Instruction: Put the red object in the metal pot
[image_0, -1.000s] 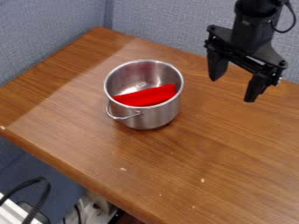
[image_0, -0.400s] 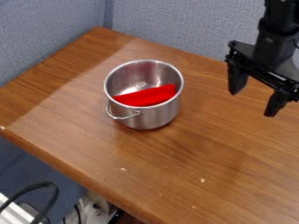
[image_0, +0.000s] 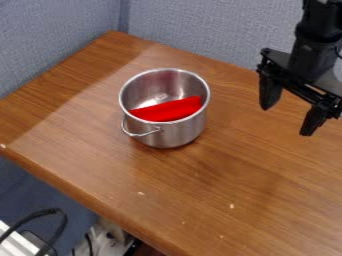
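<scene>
Inside the pot (image_0: 163, 107), near the middle of the frame, lies the red block (image_0: 171, 109).
At the right edge the hand (image_0: 293, 103) hangs over the bare surface (image_0: 201, 190), fingers wide apart and holding nothing. A second ago it stood higher and closer to the pot; now it sits lower and further right, well apart. With the block in the pot, the job looks done.

no readable text, labels, numbers anywhere

A shiny, smooth steel finish is shown by the metal pot (image_0: 164, 107); the tabletop (image_0: 94, 95) is seen as glossy varnished wood.
</scene>
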